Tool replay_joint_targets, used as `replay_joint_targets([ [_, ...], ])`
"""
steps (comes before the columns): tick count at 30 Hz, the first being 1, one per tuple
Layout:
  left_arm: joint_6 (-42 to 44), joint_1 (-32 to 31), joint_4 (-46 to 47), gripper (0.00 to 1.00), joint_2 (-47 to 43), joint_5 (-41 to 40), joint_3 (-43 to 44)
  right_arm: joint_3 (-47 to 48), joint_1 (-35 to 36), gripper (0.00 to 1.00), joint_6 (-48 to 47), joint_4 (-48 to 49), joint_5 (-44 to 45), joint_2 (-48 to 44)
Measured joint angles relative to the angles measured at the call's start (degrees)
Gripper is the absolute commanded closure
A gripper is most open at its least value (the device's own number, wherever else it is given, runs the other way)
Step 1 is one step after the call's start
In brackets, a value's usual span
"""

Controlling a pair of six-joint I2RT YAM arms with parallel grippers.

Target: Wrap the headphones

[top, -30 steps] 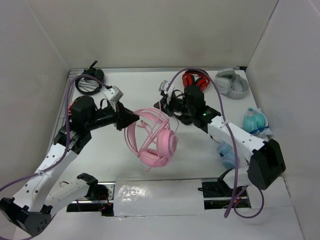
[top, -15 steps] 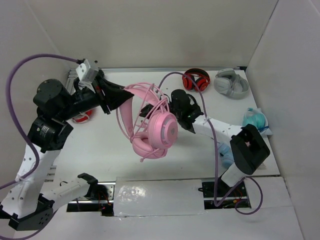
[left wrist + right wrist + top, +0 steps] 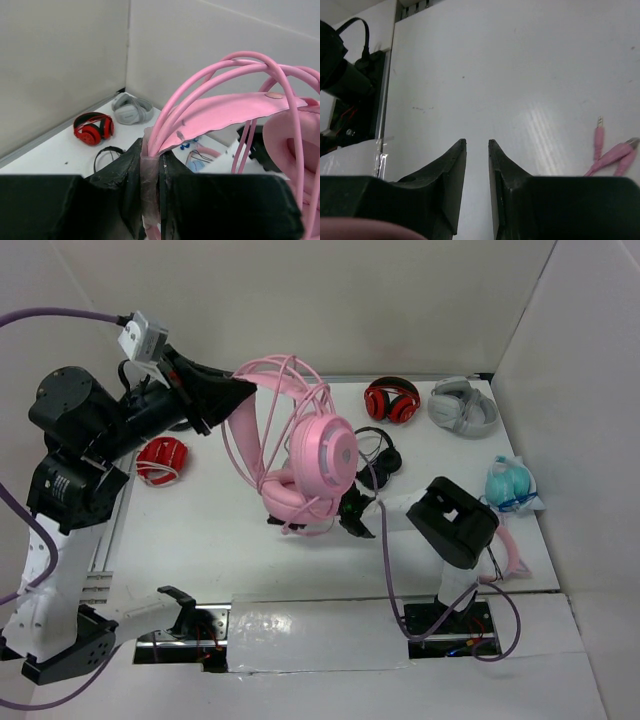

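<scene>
The pink headphones [image 3: 322,450] hang in the air above the table's middle, one round cup over the other, wire headband up. My left gripper [image 3: 245,392] is raised high and shut on the headband with loops of pink cable; in the left wrist view its jaws [image 3: 151,150] pinch those pink strands, and the headphones [image 3: 225,110] arch away to the right. My right gripper [image 3: 352,520] sits low by the table, just below and right of the lower cup. Seen from its wrist, the right gripper [image 3: 477,142] stands slightly open with nothing inside. The cable's pink plugs [image 3: 598,134] show to its right.
Red-and-black headphones [image 3: 391,400] and a grey pair [image 3: 463,406] lie at the back right. Thin black headphones [image 3: 378,455] lie just right of the pink ones. A teal bagged pair [image 3: 512,483] sits at the right wall, and a red pair [image 3: 162,458] lies on the left.
My left arm has lifted the headphones higher. The right gripper has left them, opened a little and dropped down to the table in front.
</scene>
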Motion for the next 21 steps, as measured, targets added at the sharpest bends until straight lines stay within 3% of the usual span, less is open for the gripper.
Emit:
replay_joint_targets([
  [4,-0.26,-0.15,-0.72,1.00,2.45,-5.99,1.99,-5.49,3.63,0.89,2.34,3.89,1.99,1.14],
  [5,-0.24,-0.15,-0.83,1.00,3.21,-7.63,2.34,-6.93,4.87,1.00,2.80,4.35,2.29,1.11],
  [10,-0.26,1.40,-2.69,1.00,10.58,-13.92,6.27,-11.50,8.74,1.00,2.75,4.83,5.84,-1.05],
  [15,-2.10,6.88,-4.00,1.00,18.58,-19.30,7.26,-20.79,13.97,1.00,3.26,4.22,14.40,-12.28],
  [21,-6.19,14.69,-5.92,1.00,22.01,-25.14,0.44,-22.36,23.89,1.00,4.44,-3.37,34.51,-26.12],
])
